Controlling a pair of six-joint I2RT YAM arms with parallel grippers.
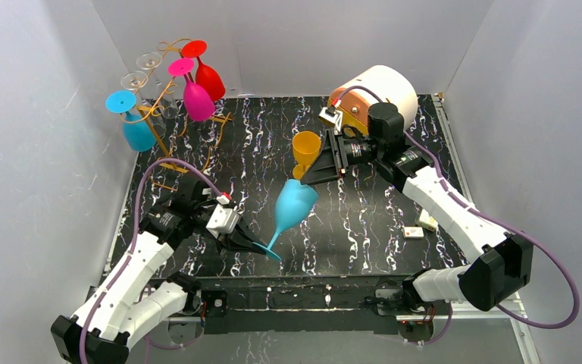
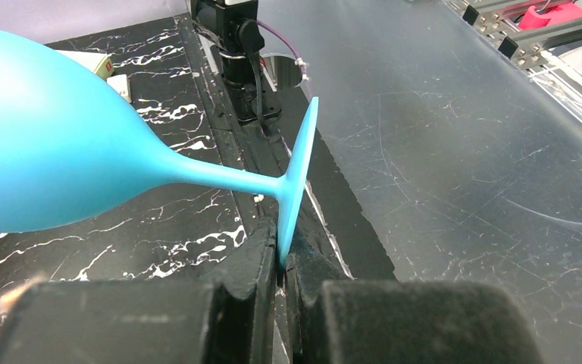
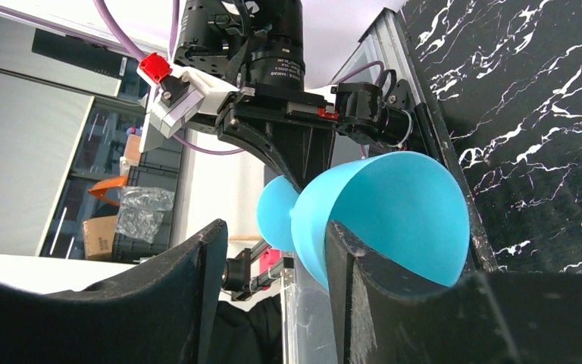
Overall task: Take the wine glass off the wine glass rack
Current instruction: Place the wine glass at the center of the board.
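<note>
Where the black marbled table (image 1: pixel 379 227) reaches its far-left corner, the gold wire wine glass rack (image 1: pixel 159 138) stands. Coloured glasses (image 1: pixel 197 100) hang upside down by their feet from its top hooks.

Noted: the cyan wine glass (image 1: pixel 295 203) is already off the rack. It is held above mid-table, tilted, bowl uppermost and foot low.

The left gripper (image 2: pixel 282 262) is clamped on the rim of the foot (image 2: pixel 297 174), an edge hold that leaves stem and bowl free.

The right gripper (image 3: pixel 273 235) faces the bowl mouth with fingers apart, astride the bowl wall, one seemingly inside. Contact is not clear from the wrist view.

Judgement: this looks like a handover, set up so the bowl can be taken.

An orange wine glass (image 1: pixel 305 146) sits just behind the right gripper.
</note>
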